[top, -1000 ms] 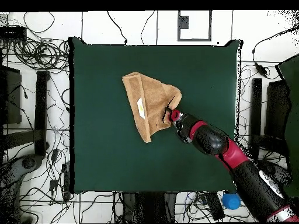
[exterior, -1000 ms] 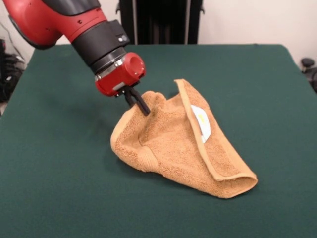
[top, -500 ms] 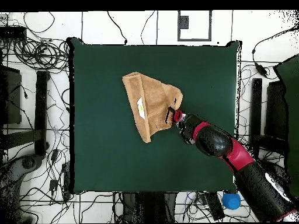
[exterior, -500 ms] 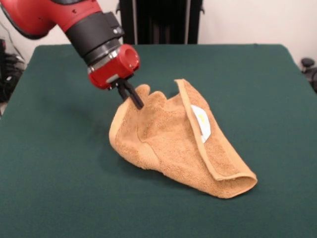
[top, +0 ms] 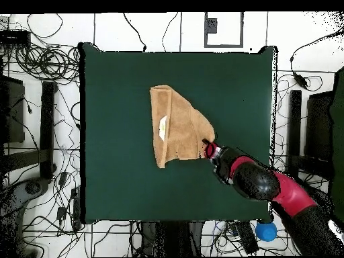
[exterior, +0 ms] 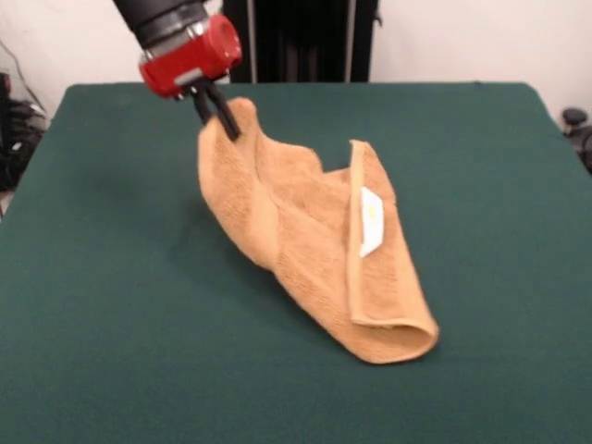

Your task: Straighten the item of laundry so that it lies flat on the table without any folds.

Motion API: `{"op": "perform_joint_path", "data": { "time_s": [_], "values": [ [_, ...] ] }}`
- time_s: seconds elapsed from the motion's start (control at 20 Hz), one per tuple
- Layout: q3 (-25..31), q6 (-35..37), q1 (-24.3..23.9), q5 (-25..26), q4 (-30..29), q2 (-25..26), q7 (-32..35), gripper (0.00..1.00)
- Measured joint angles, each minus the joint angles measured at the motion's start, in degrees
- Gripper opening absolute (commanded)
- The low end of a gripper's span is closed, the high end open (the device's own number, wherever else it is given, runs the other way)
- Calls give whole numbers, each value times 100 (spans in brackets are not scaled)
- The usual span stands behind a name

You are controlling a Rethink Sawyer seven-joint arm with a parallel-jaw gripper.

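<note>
The orange-tan towel (exterior: 310, 231) lies folded over itself on the green table (exterior: 481, 157), its white care label (exterior: 370, 220) facing up. My gripper (exterior: 222, 118) is shut on the towel's far left corner and holds that corner lifted above the table, so the cloth hangs stretched from it down to the near right end. In the overhead view the towel (top: 176, 127) sits mid-table and the gripper (top: 206, 146) pinches its lower right corner.
The arm (top: 269, 188) reaches in over the table's edge nearest the robot. Cables and stands (top: 40, 80) lie on the floor around the table. A blue ball (top: 266, 231) lies on the floor by the base.
The gripper has risen and moved back toward the robot with the towel corner, pulling the cloth taut and dragging the whole towel a little that way.
</note>
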State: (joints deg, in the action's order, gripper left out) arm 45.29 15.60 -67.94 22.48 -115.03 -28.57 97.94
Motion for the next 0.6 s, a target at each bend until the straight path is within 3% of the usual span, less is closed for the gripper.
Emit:
{"op": "perform_joint_path", "data": {
  "time_s": [0.15, 0.6],
  "values": [
    [-125, 156, 1, 4, -86, -383, 0, 0],
    [-439, 526, 141, 7, -85, -910, 0, 0]
  ]
}}
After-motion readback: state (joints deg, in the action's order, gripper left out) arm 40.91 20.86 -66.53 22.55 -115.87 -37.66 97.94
